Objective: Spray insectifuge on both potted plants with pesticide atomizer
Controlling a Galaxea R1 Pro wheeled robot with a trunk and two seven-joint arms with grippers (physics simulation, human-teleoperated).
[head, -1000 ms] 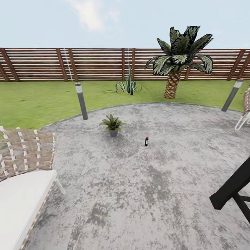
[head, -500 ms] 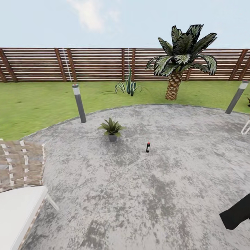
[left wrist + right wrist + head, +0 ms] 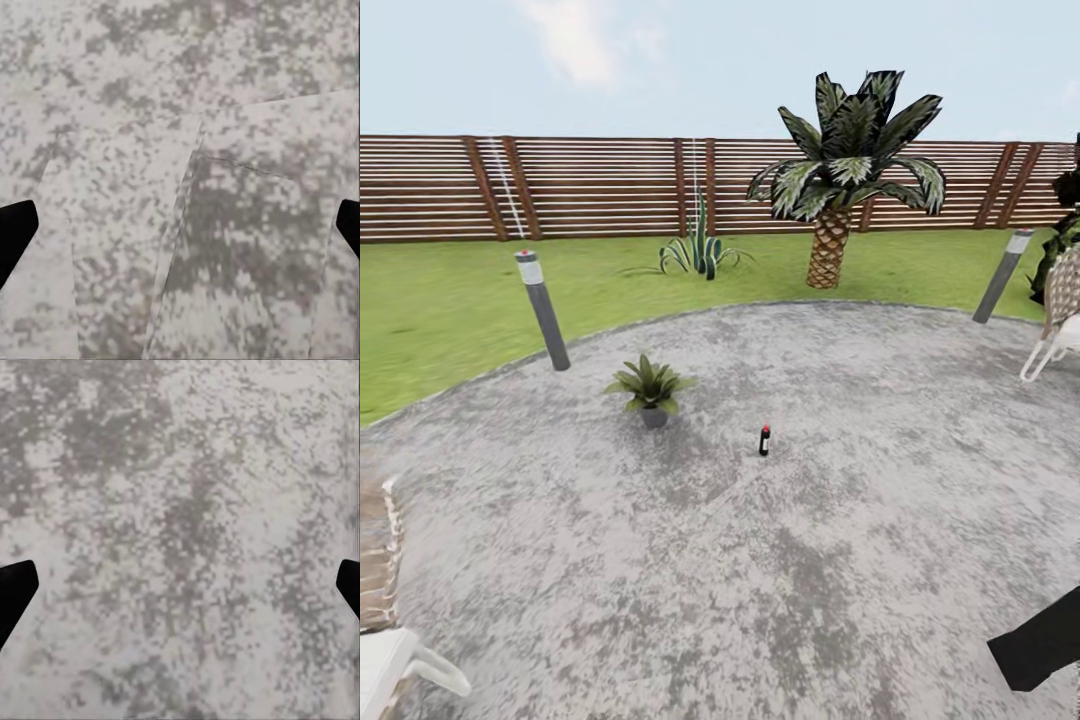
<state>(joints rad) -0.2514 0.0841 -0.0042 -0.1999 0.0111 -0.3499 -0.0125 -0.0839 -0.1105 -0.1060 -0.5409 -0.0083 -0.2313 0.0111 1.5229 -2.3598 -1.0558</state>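
The pesticide atomizer (image 3: 764, 440), a small dark bottle with a red top, stands upright on the mottled grey patio (image 3: 810, 560) of the garden, near the middle of the head view. One potted plant (image 3: 650, 385), a low green rosette in a grey pot, stands on the paving to its left and slightly farther off. My left gripper (image 3: 180, 232) is open over bare paving, its dark fingertips (image 3: 15, 232) far apart. My right gripper (image 3: 180, 592) is open too, above paving. A black furniture leg shows at the lower right of the head view.
Grey bollard lamps (image 3: 543, 310) (image 3: 1000, 275) stand at the patio's edge. On the lawn behind are a palm (image 3: 830, 200) and an agave clump (image 3: 700, 250) before the slatted fence (image 3: 610, 185). A woven chair (image 3: 1060, 310) with dark foliage behind it is at far right, and another chair (image 3: 380, 620) is at lower left.
The camera has moved: the whole scene slid left and the left chair has nearly left the picture. The atomizer and the plant sit lower in the view. The black furniture leg has dropped towards the corner.
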